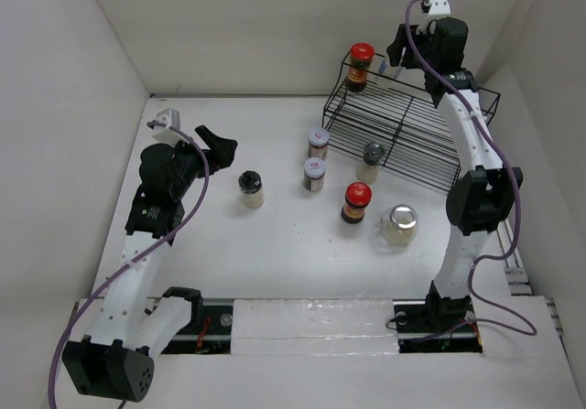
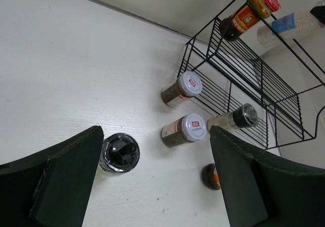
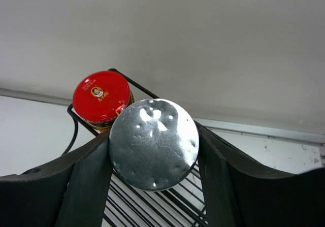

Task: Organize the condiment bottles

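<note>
Right wrist view: the right gripper's (image 3: 154, 135) matte black fingers clamp a silver-lidded jar (image 3: 152, 143), its round foil top dimpled and shiny, just beside a glossy red-lidded jar (image 3: 101, 96) standing on the thin black wire rack (image 1: 394, 125). The left gripper (image 2: 156, 133) hangs with jaws apart and empty above a black-lidded jar (image 2: 119, 153) of clear glass, upright on the smooth white table (image 1: 275, 244).

The left pincer (image 1: 220, 142) hangs at the frame's left, jaws apart, arm bent. The right pincer (image 1: 396, 59) reaches upper right, arm stretched, jaws clamping 1 silver-lidded jar (image 3: 154, 143).
</note>
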